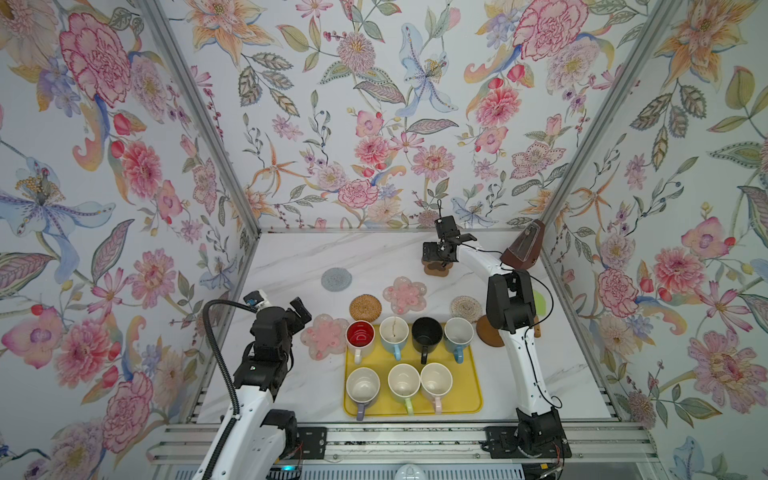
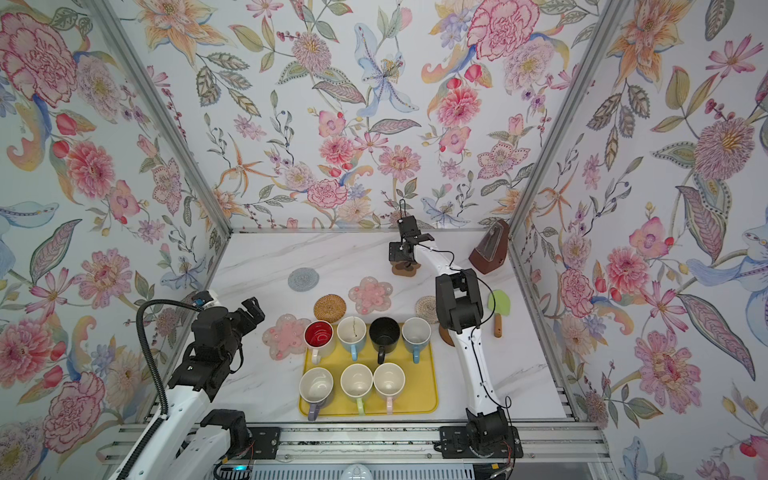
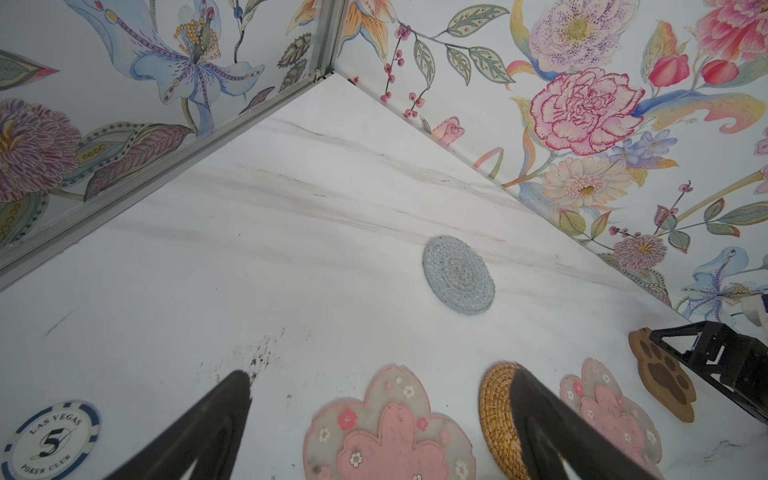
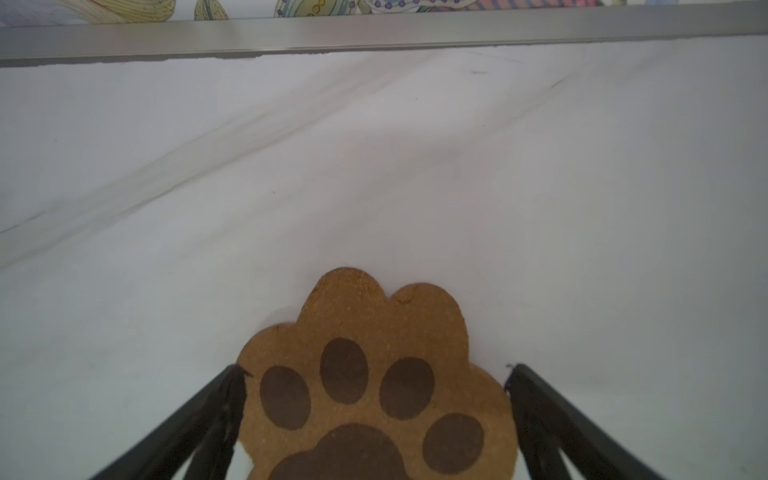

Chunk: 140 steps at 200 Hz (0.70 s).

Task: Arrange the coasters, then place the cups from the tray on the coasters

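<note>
Presently, right jaws: spread wide, flanking the brown paw coaster (image 4: 374, 395), which lies flat near the far edge of the surface (image 1: 291, 257).
Left jaws: released, empty, hovering near the left edge beside a pink flower coaster (image 1: 325, 336).
Cups (image 1: 404, 380): all seven stand on the yellow tray (image 1: 467, 390) by the near edge.
</note>
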{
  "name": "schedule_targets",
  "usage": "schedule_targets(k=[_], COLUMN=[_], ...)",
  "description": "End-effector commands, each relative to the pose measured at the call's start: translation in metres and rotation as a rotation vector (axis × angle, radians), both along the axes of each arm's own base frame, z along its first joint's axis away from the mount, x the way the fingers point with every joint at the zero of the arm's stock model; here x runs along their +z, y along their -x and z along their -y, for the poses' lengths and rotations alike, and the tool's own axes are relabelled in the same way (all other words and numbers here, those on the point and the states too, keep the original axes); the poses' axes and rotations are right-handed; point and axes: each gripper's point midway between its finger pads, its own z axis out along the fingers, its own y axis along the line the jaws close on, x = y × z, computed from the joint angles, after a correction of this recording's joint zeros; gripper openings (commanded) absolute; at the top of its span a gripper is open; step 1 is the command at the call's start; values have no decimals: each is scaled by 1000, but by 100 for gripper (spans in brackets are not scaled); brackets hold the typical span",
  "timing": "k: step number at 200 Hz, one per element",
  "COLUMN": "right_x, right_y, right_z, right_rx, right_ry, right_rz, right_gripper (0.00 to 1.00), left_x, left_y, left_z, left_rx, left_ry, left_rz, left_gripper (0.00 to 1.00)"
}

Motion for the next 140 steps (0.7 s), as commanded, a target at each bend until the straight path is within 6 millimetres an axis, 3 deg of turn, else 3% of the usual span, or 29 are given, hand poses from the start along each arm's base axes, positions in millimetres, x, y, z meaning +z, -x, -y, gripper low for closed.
schedule_targets(k=[1, 97, 140], right_x=[0, -23, -27], right_y=[-6, -20, -14], right_z=[7, 7, 5], right_rx=[-34, -70, -41], right_ry=[10, 4, 39], right_rz=[3, -5, -31], right_gripper=[99, 99, 99], left_x=[13, 2, -1], left_y=[-4, -6, -5], left_z=[0, 2, 1], left_rx=[-1, -1, 5], left_ry=[9, 27, 29], left_rz=[31, 8, 3], left_gripper=[99, 99, 99])
